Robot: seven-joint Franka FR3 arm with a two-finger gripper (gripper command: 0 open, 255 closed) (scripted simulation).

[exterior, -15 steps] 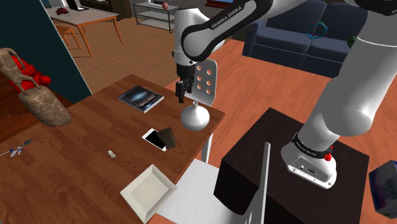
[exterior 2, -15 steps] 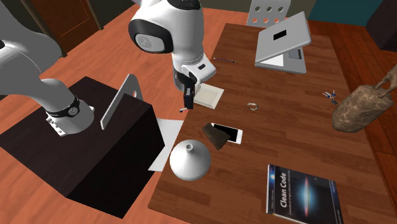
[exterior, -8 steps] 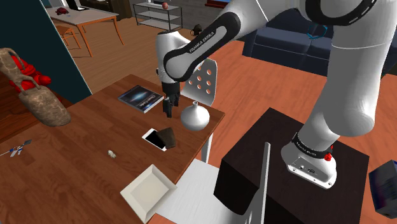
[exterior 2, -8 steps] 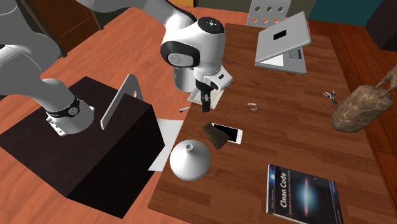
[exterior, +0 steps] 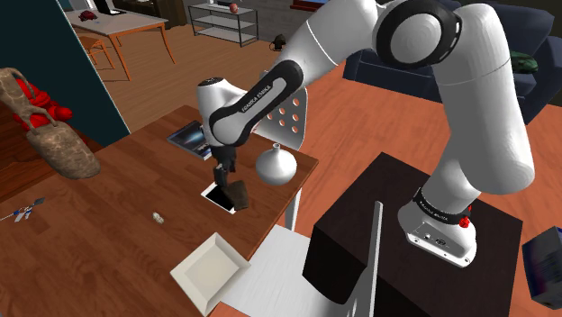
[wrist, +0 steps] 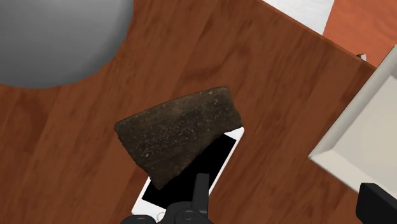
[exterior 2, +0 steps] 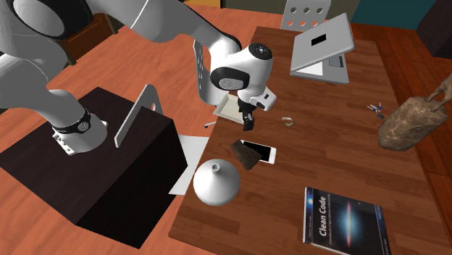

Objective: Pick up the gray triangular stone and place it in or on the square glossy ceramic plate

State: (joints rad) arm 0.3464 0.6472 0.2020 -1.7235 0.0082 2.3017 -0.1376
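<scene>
Starting with the wide brown wooden surface point(exterior: 117, 216), bearing every item. Above it, the white jointed arm point(exterior: 360, 36), arched from the stand down toward the surface's edge. Next, a plain white round-bellied vase point(exterior: 276, 166), upright near that edge and just beside the target. Then the square white shallow plate point(exterior: 209, 268), holding nothing, near the surface's lower edge in the shoulder view, with bare wood between it and the stone.

Then the white hand with two black fingers, hovering low over the phone and stone, fingers spread wide and clasping nothing. One finger point(wrist: 200, 191) over the phone's screen, the other out toward the plate. Under it, a slim white-cased smartphone with a black screen point(wrist: 216, 159), flat on the wood. Smallest, the dark grey-brown rough triangular stone point(wrist: 178, 130), lying partly across the phone's end and partly on the wood, untouched, just ahead of one finger and not between the two.

Judging by this: approach nearly complete, nothing more. Left to do: centre over the stone, descend, close, lift, carry across to the plate, release.
</scene>
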